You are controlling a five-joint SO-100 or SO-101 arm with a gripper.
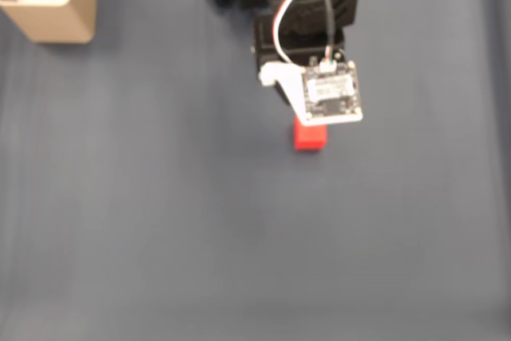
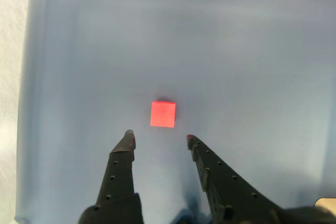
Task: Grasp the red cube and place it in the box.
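Gripper [image 2: 158, 137] spread wide, poised short of the red cube [image 2: 163, 114].

If lowered off-centre, the cube could be nudged aside by one finger and missed.

Dark blue-grey table cover [image 1: 160, 221], faintly creased. Small red cube [image 1: 309, 135] resting near its middle; beige box [image 1: 60, 9] standing at the far left corner in the fixed view.
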